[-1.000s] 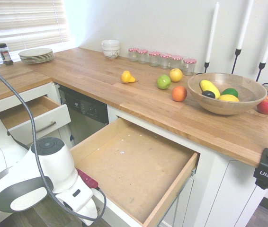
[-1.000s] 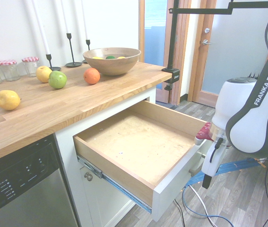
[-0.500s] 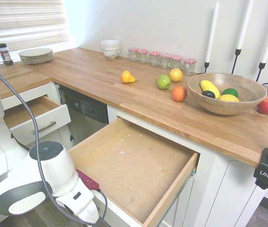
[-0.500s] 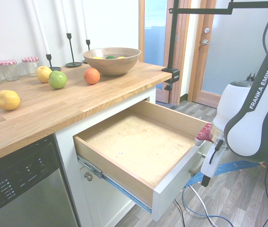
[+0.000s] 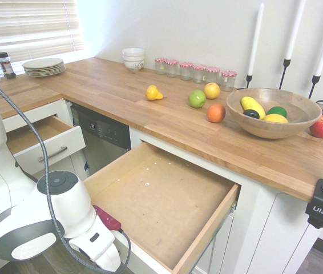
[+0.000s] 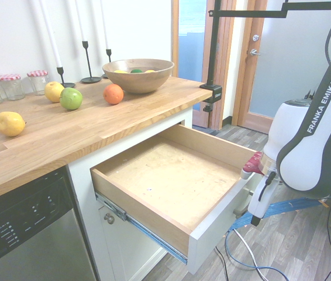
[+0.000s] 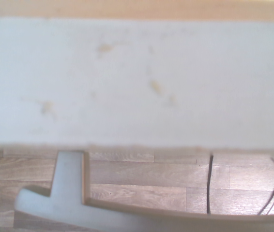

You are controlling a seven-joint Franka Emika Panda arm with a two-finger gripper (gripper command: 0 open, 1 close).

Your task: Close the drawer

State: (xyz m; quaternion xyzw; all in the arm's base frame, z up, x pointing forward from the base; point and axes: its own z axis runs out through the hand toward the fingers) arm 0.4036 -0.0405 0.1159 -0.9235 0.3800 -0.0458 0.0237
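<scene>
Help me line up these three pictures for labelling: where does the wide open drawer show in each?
First exterior view: the drawer fills the lower middle, under the counter, its brown board bottom bare.
Second exterior view: it sits in the centre, pulled out toward the white arm at right.
Wrist view: only its white front panel shows, above its bar handle.
Shared landmark: the wooden fruit bowl on the counter, in both exterior views.

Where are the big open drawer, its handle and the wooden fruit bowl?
Big open drawer (image 5: pixel 161 202): first exterior view, on its brown board bottom.
Drawer handle (image 7: pixel 69 205): wrist view, on the bar's mounting post.
Wooden fruit bowl (image 6: pixel 139 79): second exterior view, on its outer wall.
</scene>
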